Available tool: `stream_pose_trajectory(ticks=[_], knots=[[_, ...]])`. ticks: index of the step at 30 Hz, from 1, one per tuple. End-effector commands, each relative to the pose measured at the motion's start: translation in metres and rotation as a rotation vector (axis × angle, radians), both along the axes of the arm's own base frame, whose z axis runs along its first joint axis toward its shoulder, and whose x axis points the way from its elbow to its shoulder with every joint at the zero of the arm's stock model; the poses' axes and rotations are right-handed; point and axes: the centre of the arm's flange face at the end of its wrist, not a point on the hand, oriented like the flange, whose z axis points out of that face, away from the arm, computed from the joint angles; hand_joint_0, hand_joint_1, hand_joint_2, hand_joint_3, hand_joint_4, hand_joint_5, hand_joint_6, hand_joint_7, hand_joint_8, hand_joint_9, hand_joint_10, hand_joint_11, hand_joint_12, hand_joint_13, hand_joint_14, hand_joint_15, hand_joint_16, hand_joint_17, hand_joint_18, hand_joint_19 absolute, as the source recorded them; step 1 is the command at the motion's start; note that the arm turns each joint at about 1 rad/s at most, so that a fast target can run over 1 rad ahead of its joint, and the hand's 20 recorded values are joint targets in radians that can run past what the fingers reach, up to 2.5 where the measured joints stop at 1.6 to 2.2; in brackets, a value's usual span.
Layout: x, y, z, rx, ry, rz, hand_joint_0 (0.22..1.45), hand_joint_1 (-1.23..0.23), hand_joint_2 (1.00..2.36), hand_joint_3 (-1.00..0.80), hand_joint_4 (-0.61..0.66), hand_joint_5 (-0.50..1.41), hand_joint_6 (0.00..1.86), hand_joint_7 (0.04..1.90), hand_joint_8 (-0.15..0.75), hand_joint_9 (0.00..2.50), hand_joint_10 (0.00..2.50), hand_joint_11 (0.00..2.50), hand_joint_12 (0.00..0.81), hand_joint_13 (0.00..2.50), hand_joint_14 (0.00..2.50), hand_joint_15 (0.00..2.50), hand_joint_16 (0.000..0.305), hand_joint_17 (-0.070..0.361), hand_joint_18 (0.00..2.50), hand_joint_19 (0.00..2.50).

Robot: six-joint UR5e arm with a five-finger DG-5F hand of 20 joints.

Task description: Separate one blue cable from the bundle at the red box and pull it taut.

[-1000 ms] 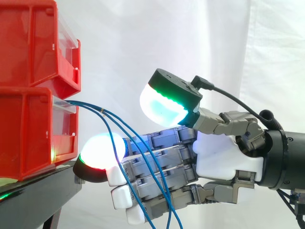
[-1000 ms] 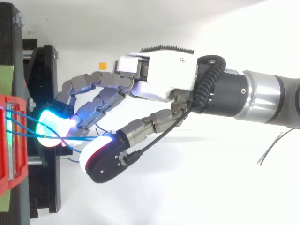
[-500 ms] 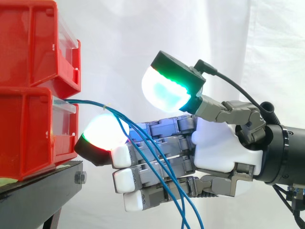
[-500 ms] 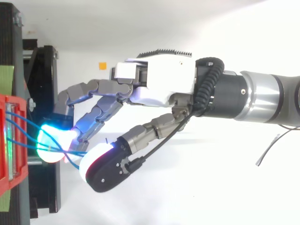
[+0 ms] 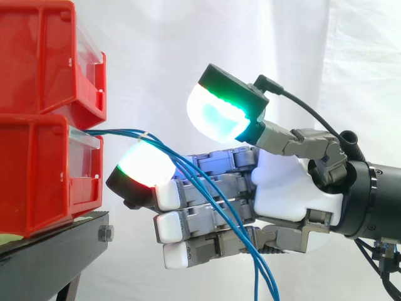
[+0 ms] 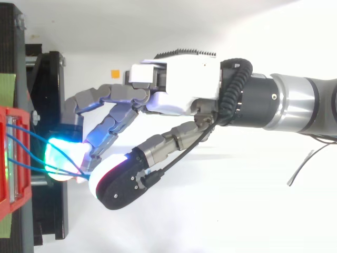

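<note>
The blue cables (image 5: 122, 132) leave the lower red bin (image 5: 37, 169) nearly level, where a second ago they sagged. The hand (image 5: 285, 188) has risen, lifting the bundle on one glowing fingertip (image 5: 145, 164) — none looks separated yet. The fingers are partly curled, the thumb (image 5: 216, 116) is held well apart, and nothing is pinched.

Backdrop: white curtain (image 5: 263, 44) in soft vertical folds; evenly and brightly lit
Furniture: black stand (image 5: 44, 254) at the left edge; a bolt (image 5: 106, 234) in its front face
Ground: plain white surface (image 6: 237, 221) seen from above; small orange square (image 6: 114, 73) on it
</note>
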Motion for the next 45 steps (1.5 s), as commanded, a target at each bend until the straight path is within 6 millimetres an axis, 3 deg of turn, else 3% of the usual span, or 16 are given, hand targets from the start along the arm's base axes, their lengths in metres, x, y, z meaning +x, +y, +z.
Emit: stream_pose_trajectory(ticks=[1, 6, 7, 9, 28, 36, 45], knots=[[0.000, 0.000, 0.000, 0.000, -0.003, 0.001, 0.65, -0.69, 1.01, -0.40, 0.32, -0.12, 0.50, 1.19, 0.396, 0.83, 0.01, 0.54, 0.411, 0.91, 0.02, 0.42, 0.042, 0.095, 0.70, 0.40], [0.001, -0.001, -0.007, -0.001, 0.005, 0.000, 0.64, -0.70, 1.01, -0.42, 0.32, -0.12, 0.50, 1.19, 0.398, 0.83, 0.01, 0.54, 0.410, 0.92, 0.02, 0.44, 0.043, 0.096, 0.70, 0.40], [0.002, -0.003, -0.024, 0.011, 0.018, 0.001, 0.64, -0.70, 1.01, -0.42, 0.33, -0.12, 0.50, 1.19, 0.398, 0.83, 0.01, 0.54, 0.410, 0.92, 0.02, 0.43, 0.043, 0.096, 0.70, 0.40], [0.004, -0.004, -0.029, 0.023, 0.015, 0.004, 0.64, -0.70, 1.01, -0.42, 0.32, -0.12, 0.50, 1.19, 0.397, 0.83, 0.01, 0.54, 0.411, 0.93, 0.02, 0.44, 0.043, 0.096, 0.70, 0.41], [0.014, 0.006, -0.015, 0.014, -0.024, 0.029, 0.64, -0.69, 1.01, -0.40, 0.32, -0.11, 0.50, 1.21, 0.396, 0.85, 0.01, 0.56, 0.419, 0.95, 0.02, 0.46, 0.043, 0.098, 0.71, 0.41], [0.015, 0.009, -0.011, 0.014, -0.028, 0.036, 0.67, -0.71, 1.02, -0.27, 0.28, -0.11, 0.50, 1.32, 0.392, 0.85, 0.01, 0.56, 0.419, 0.96, 0.02, 0.47, 0.044, 0.098, 0.71, 0.41], [0.016, 0.011, -0.012, 0.015, -0.030, 0.035, 0.65, -0.74, 1.01, -0.32, 0.25, -0.14, 0.61, 1.20, 0.389, 0.83, 0.02, 0.60, 0.422, 0.96, 0.02, 0.48, 0.044, 0.099, 0.71, 0.43]])
